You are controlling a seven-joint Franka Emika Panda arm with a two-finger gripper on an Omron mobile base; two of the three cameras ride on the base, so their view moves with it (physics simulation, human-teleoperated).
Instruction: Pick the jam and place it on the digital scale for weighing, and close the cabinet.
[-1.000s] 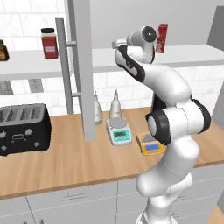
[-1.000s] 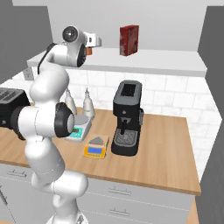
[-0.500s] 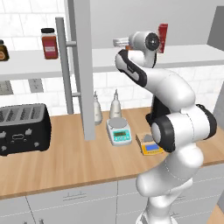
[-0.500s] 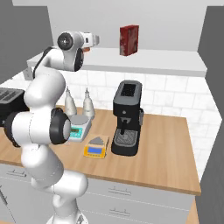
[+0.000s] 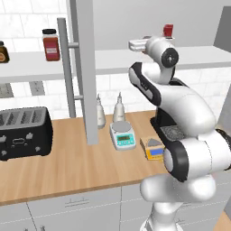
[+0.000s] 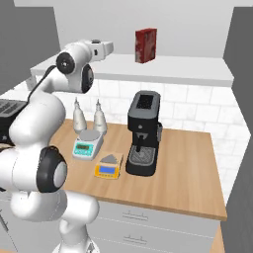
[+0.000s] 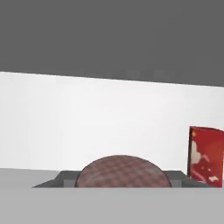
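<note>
My gripper (image 7: 121, 180) is shut on the jam (image 7: 122, 171). In the hand view the jam is a round brown checked shape between the two dark fingertips (image 7: 64, 178). The hand (image 5: 137, 43) is held level just above the white shelf (image 5: 113, 61) of the cabinet and points forward into the cabinet; from the right side the hand (image 6: 103, 47) is also seen over the shelf (image 6: 163, 69). The jam is hidden behind the hand in both base views. The yellow-orange digital scale (image 5: 153, 149) (image 6: 108, 167) sits on the counter below, beside the coffee machine. The cabinet's grey door (image 5: 85, 67) stands open.
A tall red jar (image 5: 51, 44) and a small orange jar (image 5: 2, 52) stand on the shelf's left part, a red box (image 6: 146, 45) (image 7: 205, 155) to the right. On the counter are a white-and-teal scale (image 5: 122, 135), two shakers (image 5: 119, 108), a black toaster (image 5: 22, 133) and a coffee machine (image 6: 143, 133).
The hand has drawn a little back toward my base with the jaws staying shut, and the arm's upper links have folded back and down with it.
</note>
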